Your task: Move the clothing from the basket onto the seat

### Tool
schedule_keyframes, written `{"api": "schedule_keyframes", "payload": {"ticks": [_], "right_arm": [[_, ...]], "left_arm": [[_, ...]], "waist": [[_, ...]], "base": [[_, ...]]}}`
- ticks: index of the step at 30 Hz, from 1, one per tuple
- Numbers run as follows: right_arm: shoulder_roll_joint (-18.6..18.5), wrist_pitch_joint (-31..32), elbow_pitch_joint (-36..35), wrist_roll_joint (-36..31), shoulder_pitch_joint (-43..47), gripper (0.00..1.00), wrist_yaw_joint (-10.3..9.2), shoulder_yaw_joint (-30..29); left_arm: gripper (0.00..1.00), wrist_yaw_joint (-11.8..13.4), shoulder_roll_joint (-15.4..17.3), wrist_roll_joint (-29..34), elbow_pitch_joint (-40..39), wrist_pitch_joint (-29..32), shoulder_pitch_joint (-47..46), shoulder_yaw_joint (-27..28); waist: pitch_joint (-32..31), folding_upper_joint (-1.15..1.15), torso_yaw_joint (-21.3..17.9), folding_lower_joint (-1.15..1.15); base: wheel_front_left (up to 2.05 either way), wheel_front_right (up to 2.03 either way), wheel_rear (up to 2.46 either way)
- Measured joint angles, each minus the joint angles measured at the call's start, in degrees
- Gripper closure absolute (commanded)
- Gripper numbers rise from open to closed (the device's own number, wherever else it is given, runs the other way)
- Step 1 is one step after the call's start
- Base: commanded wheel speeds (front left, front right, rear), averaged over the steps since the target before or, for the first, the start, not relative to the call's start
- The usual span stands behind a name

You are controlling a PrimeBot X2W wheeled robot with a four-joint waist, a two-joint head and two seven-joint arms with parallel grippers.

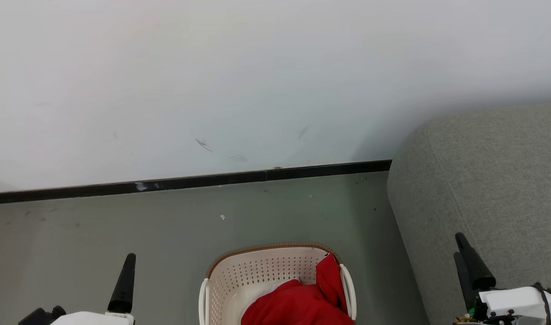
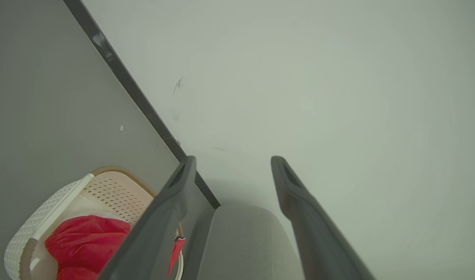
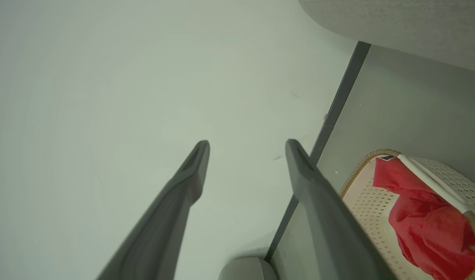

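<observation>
Both arms are up and empty here. The left gripper [image 2: 234,159] has its two dark fingers spread wide with nothing between them but pale wall [image 2: 338,97]. The right gripper [image 3: 248,143] is just the same, fingers parted and tips aimed at that wall. The basket [image 1: 266,247] sits on the grey-green floor [image 1: 99,225], down between the two grippers in the head view and well apart from either set of fingertips. In the left wrist view it lies off to the left of the fingers, partly hidden behind the left-hand one. In the right wrist view it's out to the right of the right-hand finger. The clothing [image 1: 298,302] is in the basket, a red heap with one fold riding up the side nearest the seat [image 1: 492,180]. That seat is right behind the right gripper's fingers in the head view, and its rounded end shows low between the left gripper's fingers. A black baseboard [image 1: 189,182] runs along beyond the fingertips.
</observation>
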Motion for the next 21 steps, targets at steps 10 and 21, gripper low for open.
{"api": "schedule_keyframes", "payload": {"ticks": [10, 21], "right_arm": [[-0.2, -1.8, -1.5, -12.2, 0.0, 0.0, 0.0, 1.3], [-0.1, -3.9, -2.3, -24.9, 0.0, 0.0, 0.0, 2.5]], "left_arm": [[0.0, 2.0, 1.2, 12.1, -2.6, -1.9, -1.1, -2.4], [0.0, 5.4, 2.2, 25.4, -4.0, -4.1, -1.1, -5.9]], "waist": [[-0.3, 0.0, 0.0, 0.43], [-0.7, 0.0, -0.2, 0.54]], "base": [[0.0, 0.0, 0.0], [0.0, 0.0, 0.0]]}}
